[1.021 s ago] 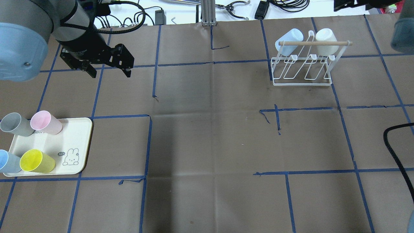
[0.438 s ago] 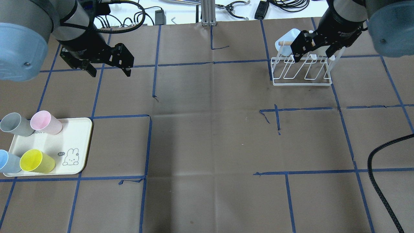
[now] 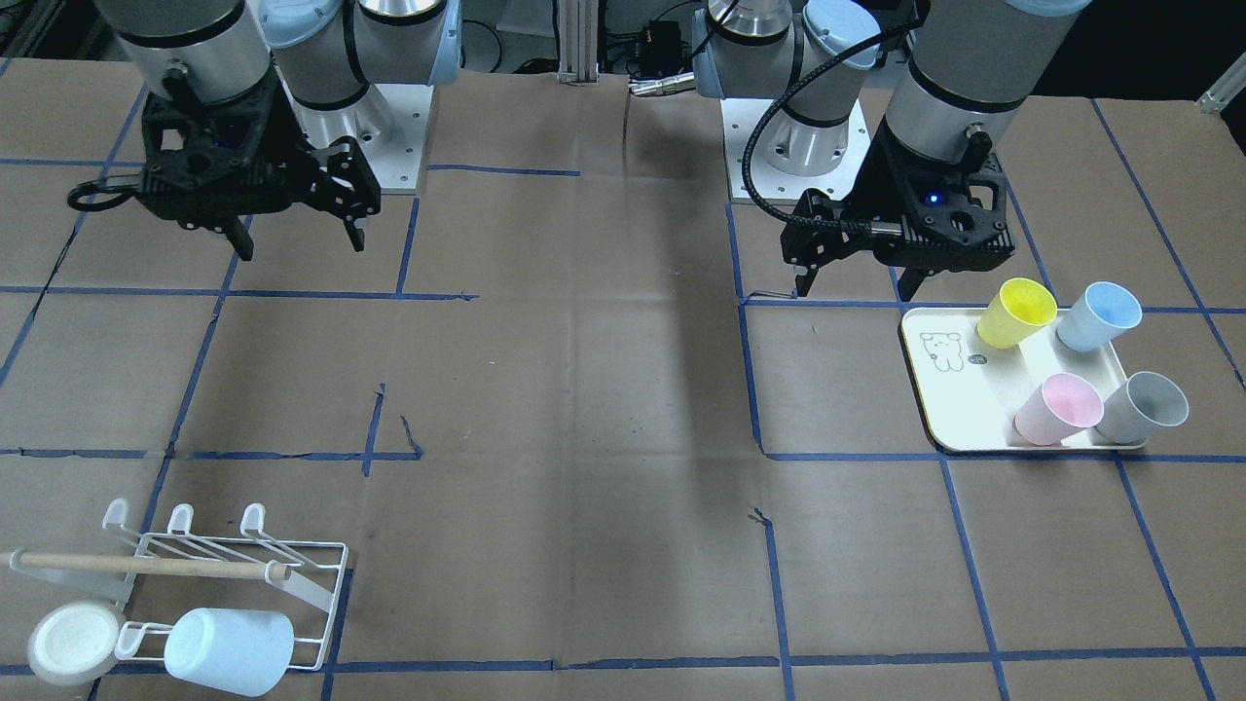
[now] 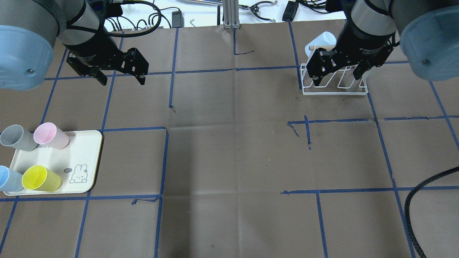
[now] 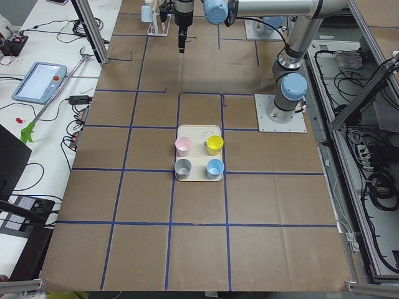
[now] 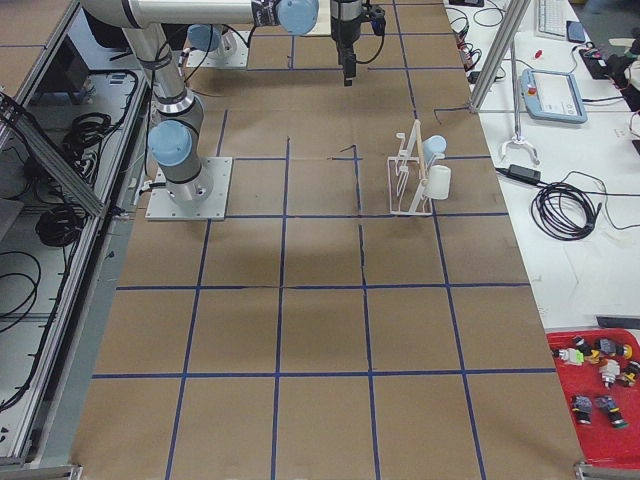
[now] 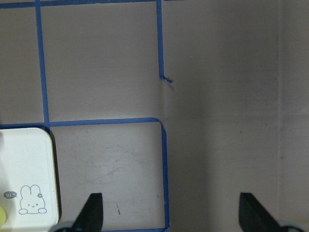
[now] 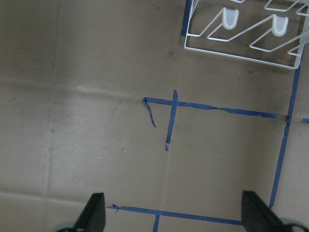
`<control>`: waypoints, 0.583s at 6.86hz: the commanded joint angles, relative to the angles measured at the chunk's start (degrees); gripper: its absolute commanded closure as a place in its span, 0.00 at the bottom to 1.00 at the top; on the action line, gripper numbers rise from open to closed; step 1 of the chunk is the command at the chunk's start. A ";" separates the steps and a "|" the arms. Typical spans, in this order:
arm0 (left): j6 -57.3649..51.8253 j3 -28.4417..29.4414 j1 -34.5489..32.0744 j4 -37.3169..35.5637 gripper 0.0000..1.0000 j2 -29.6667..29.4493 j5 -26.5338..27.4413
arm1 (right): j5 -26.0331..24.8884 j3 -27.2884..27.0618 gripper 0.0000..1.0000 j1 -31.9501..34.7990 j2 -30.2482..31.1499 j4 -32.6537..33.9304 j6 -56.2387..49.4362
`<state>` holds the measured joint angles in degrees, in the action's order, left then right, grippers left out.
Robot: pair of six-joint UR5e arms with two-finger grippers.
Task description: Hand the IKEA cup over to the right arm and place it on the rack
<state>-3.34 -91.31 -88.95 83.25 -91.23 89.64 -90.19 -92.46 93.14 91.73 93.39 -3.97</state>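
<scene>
Several IKEA cups stand on a cream tray (image 4: 84, 150) at the near left: yellow (image 4: 39, 178), pink (image 4: 50, 135), grey (image 4: 16, 138) and blue (image 4: 9, 179). My left gripper (image 4: 122, 81) hangs open and empty above the table, beyond the tray; its wrist view shows the tray's corner (image 7: 24, 183) below bare paper. The right gripper (image 4: 337, 79) is open and empty, high over the table on the near side of the white wire rack (image 4: 335, 89) at the far right. The rack (image 3: 234, 545) carries a pale blue cup (image 3: 229, 650) and a white cup (image 3: 73, 643) on its pegs.
Brown paper with a blue tape grid covers the table. A black cable (image 4: 423, 200) loops in at the near right. Cables and tools lie beyond the far edge. A red parts tray (image 6: 600, 400) sits on the side bench.
The right arm has swung in from the right and come over the table on the near side of the rack, moving toward the robot and leftward. The left arm and the cups have not moved.
</scene>
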 commanded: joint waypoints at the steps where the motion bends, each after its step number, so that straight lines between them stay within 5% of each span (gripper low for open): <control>1: 0.17 -0.09 0.00 0.68 0.00 0.00 0.18 | -0.95 -1.92 0.00 4.15 0.38 -0.23 7.37; 4: 0.35 -0.09 -0.09 0.68 0.00 0.00 0.18 | -1.30 -1.93 0.00 2.84 0.56 -0.40 6.87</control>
<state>-3.03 -91.40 -89.02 83.91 -91.23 89.82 -91.31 -94.44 96.50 92.16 93.00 2.93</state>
